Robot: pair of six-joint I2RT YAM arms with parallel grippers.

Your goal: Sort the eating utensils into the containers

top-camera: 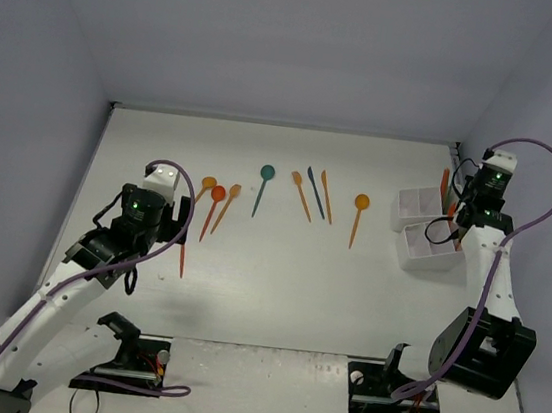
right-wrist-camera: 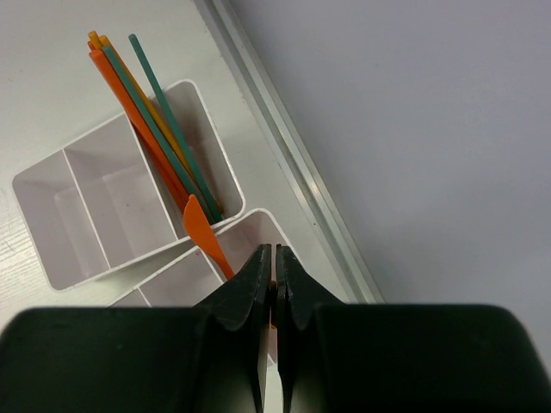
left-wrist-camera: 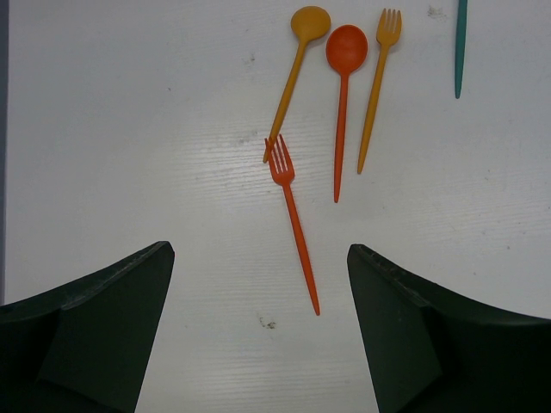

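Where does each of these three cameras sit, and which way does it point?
Top external: fixed above, behind the arms, looking down on the table; left arm and right arm show.
Left wrist: on the left arm, looking down at a red-orange fork; open left gripper shows.
Right wrist: on the right arm, facing a white organizer; shut right gripper is empty, next to an orange knife.
Shared: top and left wrist, the fork; top and right wrist, the organizer.

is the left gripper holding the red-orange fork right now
No. The left gripper is open with its fingers wide apart, and the red-orange fork lies flat on the table untouched.
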